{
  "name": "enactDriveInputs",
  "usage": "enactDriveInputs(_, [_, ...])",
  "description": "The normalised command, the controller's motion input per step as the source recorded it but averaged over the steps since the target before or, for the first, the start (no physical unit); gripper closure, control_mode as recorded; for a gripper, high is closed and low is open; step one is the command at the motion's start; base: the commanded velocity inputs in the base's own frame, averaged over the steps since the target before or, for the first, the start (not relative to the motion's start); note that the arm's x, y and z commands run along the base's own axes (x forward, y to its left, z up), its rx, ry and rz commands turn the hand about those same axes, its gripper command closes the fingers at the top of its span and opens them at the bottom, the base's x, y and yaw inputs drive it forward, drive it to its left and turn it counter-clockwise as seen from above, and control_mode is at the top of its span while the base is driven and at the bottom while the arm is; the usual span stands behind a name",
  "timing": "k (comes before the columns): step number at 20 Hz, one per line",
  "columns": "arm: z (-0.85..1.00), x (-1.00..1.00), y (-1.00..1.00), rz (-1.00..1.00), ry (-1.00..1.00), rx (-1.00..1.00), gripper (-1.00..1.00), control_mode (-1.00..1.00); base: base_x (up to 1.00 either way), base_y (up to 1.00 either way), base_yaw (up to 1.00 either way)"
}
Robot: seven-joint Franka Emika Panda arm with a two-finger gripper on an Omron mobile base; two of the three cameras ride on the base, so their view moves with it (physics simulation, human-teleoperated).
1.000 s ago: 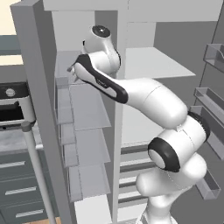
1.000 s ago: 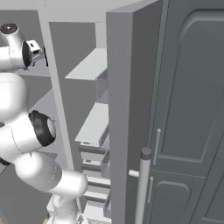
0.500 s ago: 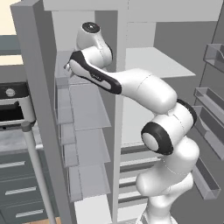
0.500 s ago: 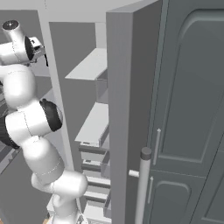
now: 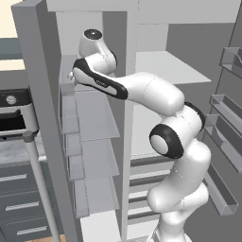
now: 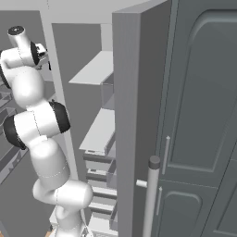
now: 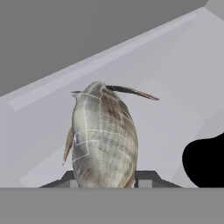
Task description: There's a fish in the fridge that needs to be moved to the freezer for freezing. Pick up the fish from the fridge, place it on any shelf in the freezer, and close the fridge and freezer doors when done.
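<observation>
The gripper (image 7: 104, 177) is pinched shut on the fish (image 7: 103, 138), whose scaled grey-brown body rises between the two dark finger tips in the hand view, with thin fins sticking out at its top and left side. Behind the fish lies a pale, flat shelf surface meeting a darker grey wall along a slanted edge; a black blob of shadow sits on the shelf to the fish's right.

In the left base view the arm (image 5: 142, 90) reaches up and to the left, its hand inside the freezer (image 5: 90, 142), at the front edge of the topmost glass shelf (image 5: 71, 85). Below that shelf hangs a stack of further thin translucent shelves (image 5: 92, 156), all bare. The upright divider (image 5: 128, 118) between freezer and fridge (image 5: 160, 71) stands just beside the forearm, close to its path. The freezer door (image 5: 38, 118) stands open at the left, its silver bar handle (image 5: 40, 184) in front of a dark counter with drawers (image 5: 19, 208).

The fridge's white shelf (image 6: 95, 69) and drawer fronts (image 6: 99, 176) show past the open fridge door (image 6: 132, 129), whose edge blocks much of the right base view. A dark grey cabinet (image 6: 199, 115) stands right of it. Door bins (image 5: 227, 118) line the right edge of the left base view.
</observation>
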Motion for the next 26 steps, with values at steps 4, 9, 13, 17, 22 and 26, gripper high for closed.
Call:
enactDriveInputs(4, [-0.22, 0.29, 0.00, -0.02, 0.00, 0.00, 1.00, -1.00, 0.00, 0.00, 0.00])
enactDriveInputs(9, [-0.30, 0.28, 0.00, -0.04, 0.00, -0.03, 1.00, -1.00, 0.00, 0.00, 0.00])
enactDriveInputs(13, [-0.42, 0.05, 0.00, -0.07, 0.00, -0.08, 1.00, -1.00, 0.00, 0.00, 0.00])
enactDriveInputs(17, [-0.34, 0.26, 0.00, -0.10, 0.00, -0.10, -1.00, -1.00, 0.00, 0.00, 0.00])
enactDriveInputs(22, [-0.13, 0.00, -0.04, -0.05, 0.00, -0.02, -1.00, -1.00, 0.00, 0.00, 0.00])
enactDriveInputs(26, [0.00, 0.00, -0.06, 0.00, 0.00, 0.00, -1.00, -1.00, 0.00, 0.00, 0.00])
